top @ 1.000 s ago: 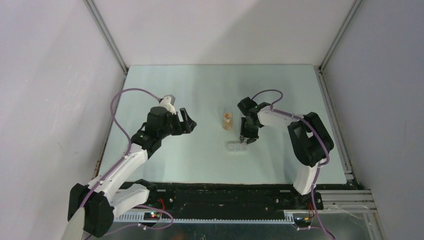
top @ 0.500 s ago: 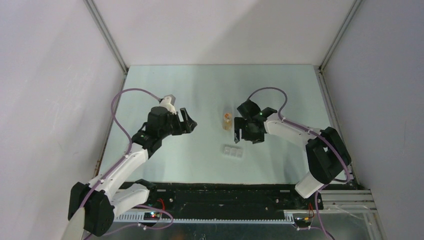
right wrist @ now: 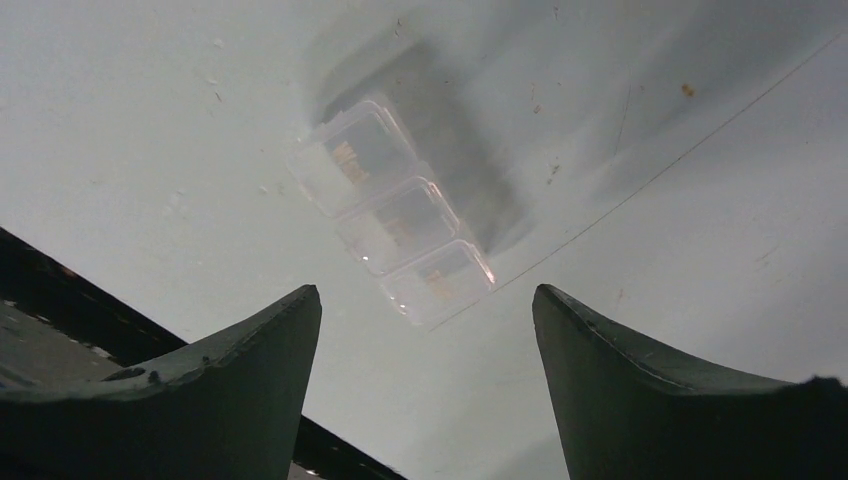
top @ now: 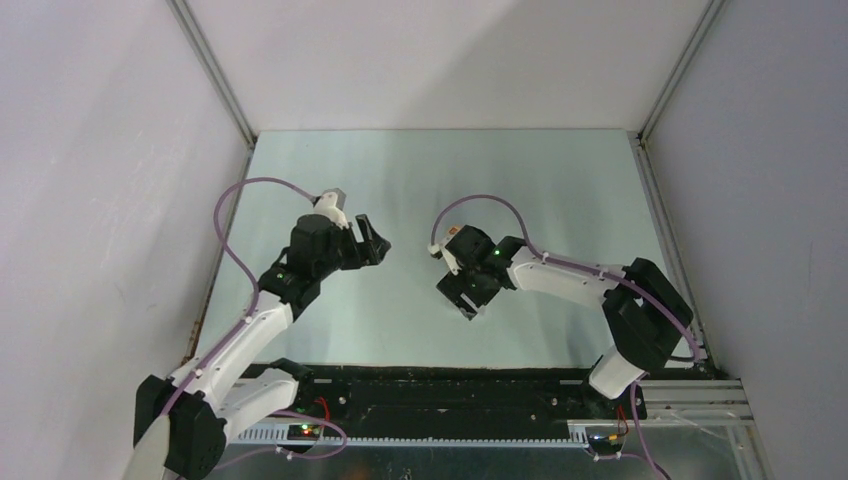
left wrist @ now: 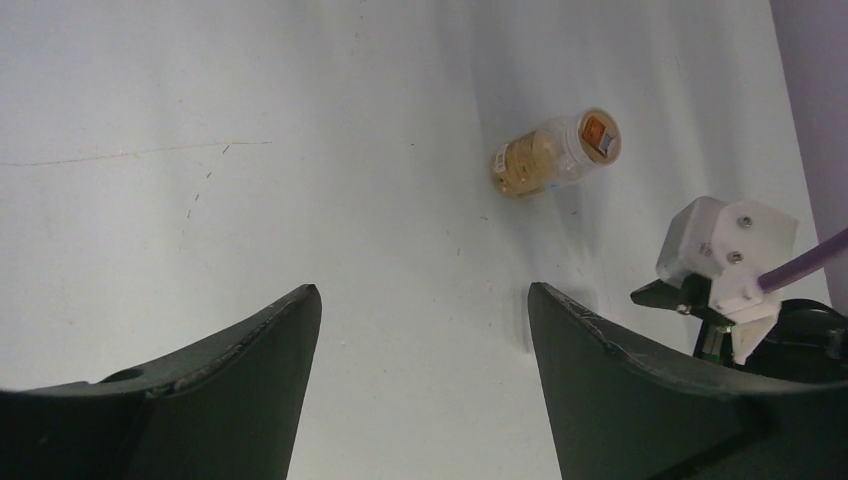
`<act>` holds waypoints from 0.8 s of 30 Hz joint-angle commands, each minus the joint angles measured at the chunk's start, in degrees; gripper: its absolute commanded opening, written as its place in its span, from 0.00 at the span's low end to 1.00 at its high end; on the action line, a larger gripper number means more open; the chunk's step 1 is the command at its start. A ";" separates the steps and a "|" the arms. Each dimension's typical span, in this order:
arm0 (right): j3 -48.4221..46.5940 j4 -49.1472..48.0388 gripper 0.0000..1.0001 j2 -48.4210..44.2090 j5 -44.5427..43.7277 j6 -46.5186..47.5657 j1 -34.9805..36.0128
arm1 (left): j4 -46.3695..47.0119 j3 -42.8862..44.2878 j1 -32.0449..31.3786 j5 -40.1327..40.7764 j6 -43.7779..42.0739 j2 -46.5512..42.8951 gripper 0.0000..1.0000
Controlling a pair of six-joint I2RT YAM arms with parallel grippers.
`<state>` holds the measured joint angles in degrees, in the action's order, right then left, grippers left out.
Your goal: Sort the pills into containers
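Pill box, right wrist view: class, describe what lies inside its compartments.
The pill box has three joined compartments. Orange-tan specks, likely pills, show clearest in the far one and fainter in the other two. The cloudy plastic blurs them, so they cannot be counted.

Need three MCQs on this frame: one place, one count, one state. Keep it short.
1. Where is the pill box?
A) on the table, below the right gripper
B) lifted off the table
C) against the back wall

2. How many compartments does it show?
A) two
B) three
C) five

3. The left gripper has its jaws:
A) shut on a pill
B) shut, empty
C) open, empty

Answers:
1 A: the right wrist view shows it lying on the table between the spread jaws.
2 B: three joined squares in a row.
3 C: there is a wide gap, and the small clear bottle sits well ahead.
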<state>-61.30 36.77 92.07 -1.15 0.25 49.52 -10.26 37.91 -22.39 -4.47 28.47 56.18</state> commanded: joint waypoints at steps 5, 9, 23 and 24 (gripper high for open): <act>-0.19 -1.19 0.81 4.44 -0.27 11.56 0.20 | -0.59 0.38 -0.29 2.74 -1.39 -1.50 0.82; -0.29 -2.10 0.78 5.08 -0.33 12.95 0.26 | -0.68 0.70 -0.28 2.45 -1.37 -1.11 0.82; -0.42 -4.20 0.39 1.78 3.58 7.16 -0.36 | 1.36 0.31 -0.33 2.28 1.48 -2.46 0.84; -0.37 -4.93 0.38 0.34 4.76 6.49 -0.59 | 1.51 0.27 -0.30 2.06 1.66 -2.51 0.84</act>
<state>-61.30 35.53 96.95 -0.34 10.02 49.45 -11.57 37.91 -22.39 -2.57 28.62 55.09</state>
